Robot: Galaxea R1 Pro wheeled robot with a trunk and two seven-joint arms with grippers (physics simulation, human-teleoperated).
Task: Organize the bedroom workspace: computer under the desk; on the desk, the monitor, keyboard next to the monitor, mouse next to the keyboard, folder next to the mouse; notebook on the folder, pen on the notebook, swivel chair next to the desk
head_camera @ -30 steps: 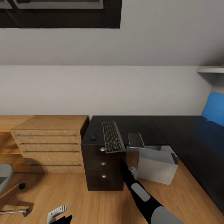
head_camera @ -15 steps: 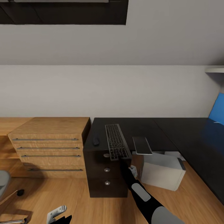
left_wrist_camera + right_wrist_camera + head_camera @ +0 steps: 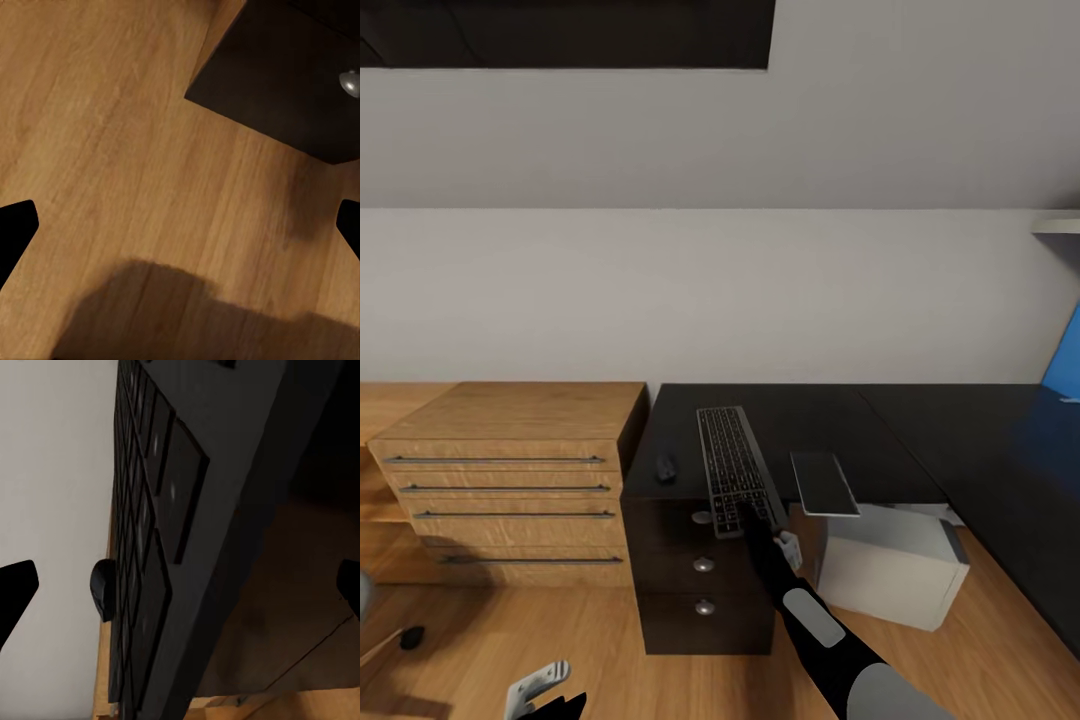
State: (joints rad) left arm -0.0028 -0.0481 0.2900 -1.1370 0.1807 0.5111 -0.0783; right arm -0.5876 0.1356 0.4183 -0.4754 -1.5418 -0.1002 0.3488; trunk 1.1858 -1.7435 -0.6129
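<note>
Camera view shifted since earlier frame; black slab keyboard [image 3: 733, 470] and right gripper [image 3: 745, 522] kept same relation. Keyboard lay on dark L-shaped desk [image 3: 830, 415], near end overhanging front edge above drawer pedestal. Right gripper sat at that overhanging end; fingers spread wide in right wrist view, grip on keyboard undeterminable. Small black mouse [image 3: 665, 466] rested near desk's left edge, beside keyboard. Left gripper [image 3: 540, 685] hung over wooden floor [image 3: 112, 150], fingers spread apart.

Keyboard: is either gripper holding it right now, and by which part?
The right gripper sits at the near end of the keyboard, which overhangs the desk, but a closed hold cannot be told. The left gripper holds nothing.
</note>
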